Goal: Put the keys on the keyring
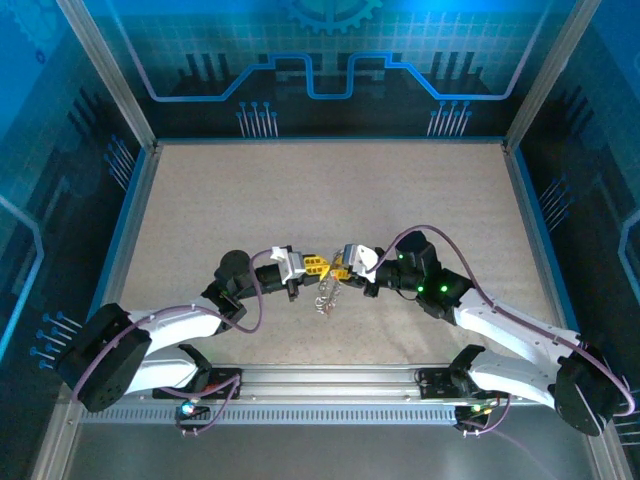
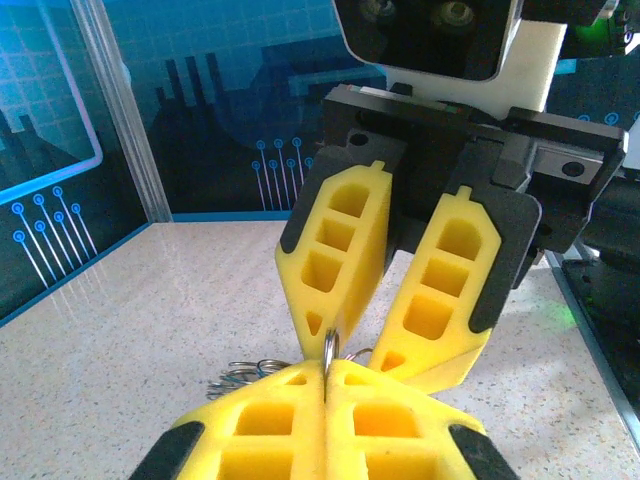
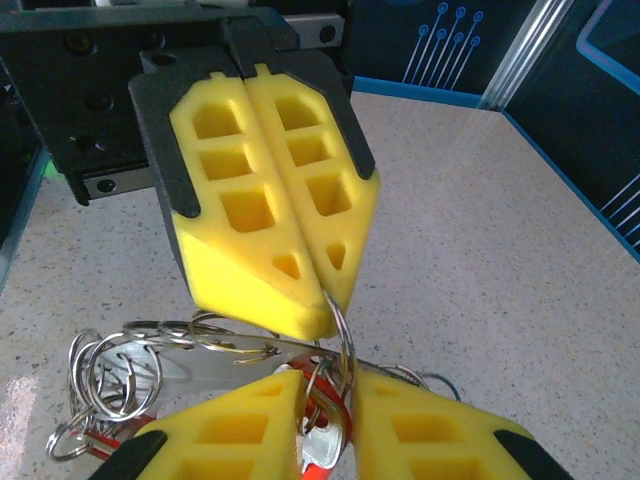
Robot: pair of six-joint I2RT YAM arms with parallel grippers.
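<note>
Left claw (image 2: pixel 327 372): clamped shut on keyring (image 2: pixel 328 345).
Right claw (image 3: pixel 328 385): narrowly open, keyring seen between fingers (image 3: pixel 230 430).
Room: bench (image 1: pixel 300 190) left open beyond; walls (image 1: pixel 128 205) well apart.

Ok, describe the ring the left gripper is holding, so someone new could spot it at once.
At the middle of the table, the two yellow-fingered grippers meet tip to tip. The left gripper is shut on one thin ring that stands on edge and reaches down between the parted fingers of the right gripper. The other silvery rings sprawl loose to one side.
</note>
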